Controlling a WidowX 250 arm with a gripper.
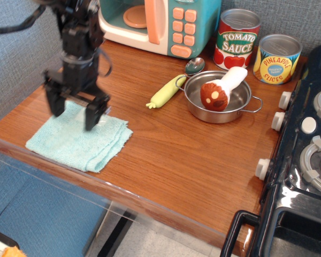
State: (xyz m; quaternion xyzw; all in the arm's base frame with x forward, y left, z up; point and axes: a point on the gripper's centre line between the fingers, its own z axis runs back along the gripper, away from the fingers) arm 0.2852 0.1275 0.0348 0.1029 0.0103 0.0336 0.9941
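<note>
A light teal cloth (77, 140) lies flat near the front left edge of the wooden counter (166, 155). My black gripper (73, 113) hangs just above the cloth's back edge, open, with its two fingers pointing down and nothing between them. The fingers look lifted a little off the fabric.
A toy microwave (160, 24) stands at the back. A yellow-green spoon (168, 88) lies beside a metal pot (219, 104) holding a toy mushroom (219, 91). Tomato sauce (236, 40) and pineapple (277, 59) cans stand behind it. A black stove (305, 160) fills the right side.
</note>
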